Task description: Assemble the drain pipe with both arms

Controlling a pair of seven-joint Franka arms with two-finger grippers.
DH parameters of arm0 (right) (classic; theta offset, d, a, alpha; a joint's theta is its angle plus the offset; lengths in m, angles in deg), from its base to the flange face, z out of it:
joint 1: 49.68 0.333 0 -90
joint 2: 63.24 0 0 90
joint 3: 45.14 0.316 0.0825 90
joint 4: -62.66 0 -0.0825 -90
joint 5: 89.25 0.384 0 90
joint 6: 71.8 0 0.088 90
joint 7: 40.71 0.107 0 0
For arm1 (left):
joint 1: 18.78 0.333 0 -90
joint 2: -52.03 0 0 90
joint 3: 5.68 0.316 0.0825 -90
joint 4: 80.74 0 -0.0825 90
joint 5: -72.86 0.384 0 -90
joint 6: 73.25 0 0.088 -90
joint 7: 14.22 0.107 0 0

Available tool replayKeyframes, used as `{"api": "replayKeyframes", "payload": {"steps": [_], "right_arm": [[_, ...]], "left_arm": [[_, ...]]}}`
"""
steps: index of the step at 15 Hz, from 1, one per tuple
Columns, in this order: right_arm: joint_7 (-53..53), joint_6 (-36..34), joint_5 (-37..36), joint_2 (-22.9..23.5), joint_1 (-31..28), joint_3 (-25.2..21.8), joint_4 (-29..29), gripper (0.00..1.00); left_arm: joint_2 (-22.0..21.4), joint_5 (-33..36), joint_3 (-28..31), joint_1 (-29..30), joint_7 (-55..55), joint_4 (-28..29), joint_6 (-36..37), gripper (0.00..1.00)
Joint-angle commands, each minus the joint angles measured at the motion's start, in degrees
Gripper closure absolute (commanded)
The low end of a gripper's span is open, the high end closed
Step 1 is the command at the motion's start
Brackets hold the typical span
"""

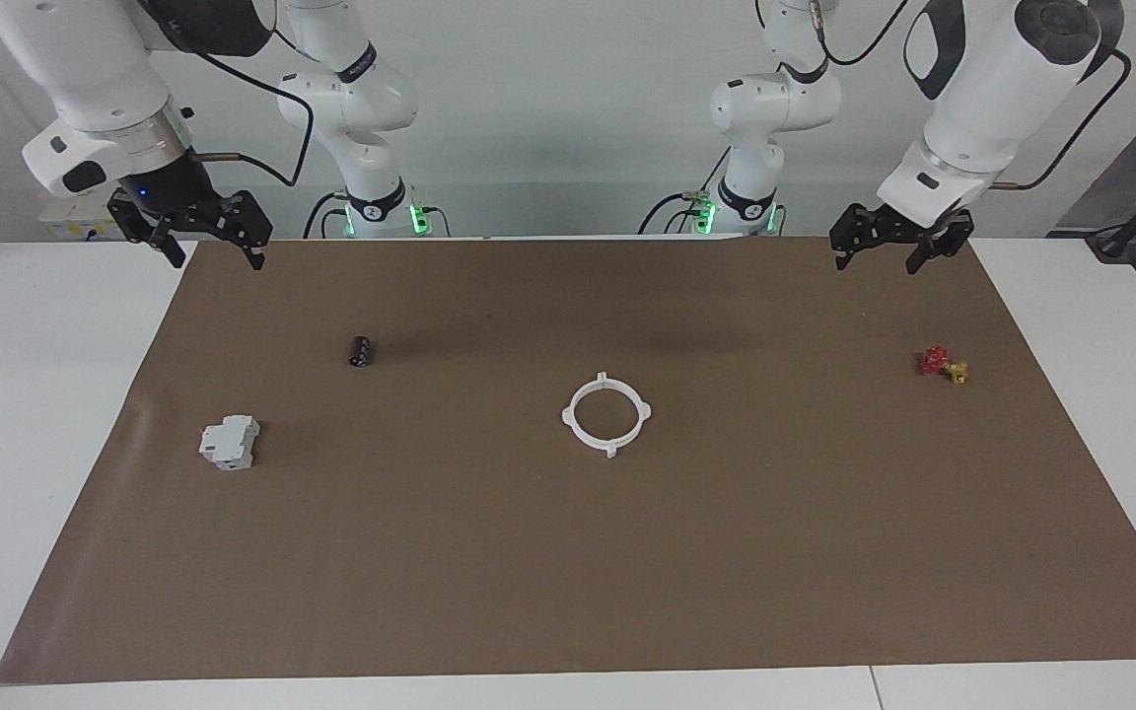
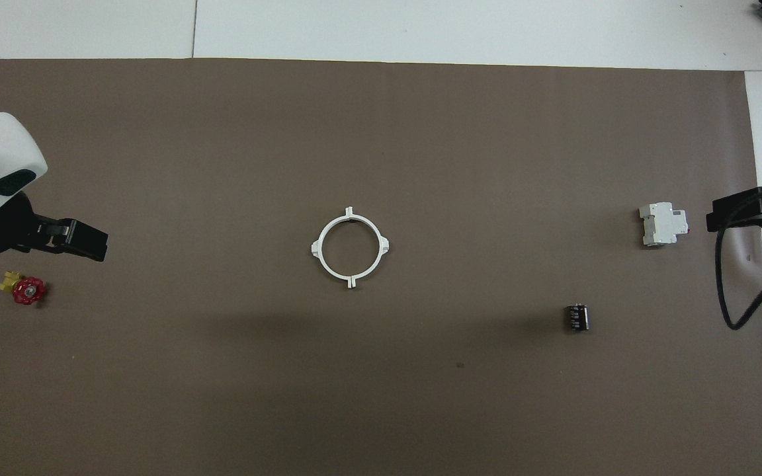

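Note:
The drain pipe [image 1: 611, 449] lies flat in the middle of the brown mat as one closed white ring with four outward tabs; it also shows in the overhead view [image 2: 350, 279]. No gripper touches it. My left gripper [image 1: 876, 266] hangs open and empty in the air over the mat's edge at the left arm's end; it also shows in the overhead view [image 2: 86, 241]. My right gripper [image 1: 218, 261] hangs open and empty over the mat's edge at the right arm's end, and only its tip shows in the overhead view [image 2: 725, 215].
A grey-white blocky box [image 1: 230, 442] [image 2: 663, 225] and a small black cylinder [image 1: 361, 351] [image 2: 577, 317] lie toward the right arm's end. A small red-and-yellow piece [image 1: 943, 365] [image 2: 24, 289] lies toward the left arm's end. The brown mat [image 1: 568, 572] covers the white table.

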Motion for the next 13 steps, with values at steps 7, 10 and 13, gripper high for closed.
{"api": "replayKeyframes", "payload": {"steps": [7, 10, 13], "right_arm": [[-0.85, -0.64, 0.82, -0.06, -0.62, 0.21, 0.25, 0.0], [-0.85, -0.64, 0.82, -0.06, -0.62, 0.21, 0.25, 0.0], [-0.85, -0.64, 0.82, -0.06, -0.62, 0.21, 0.25, 0.0]], "left_arm": [[-1.1, -0.46, -1.67, 2.51, 4.38, -0.14, 0.4, 0.0], [-1.19, -0.46, -2.73, 2.34, 4.46, -0.23, 0.31, 0.0], [-1.1, -0.46, -2.81, 2.34, 4.55, -0.23, 0.31, 0.0]]}}
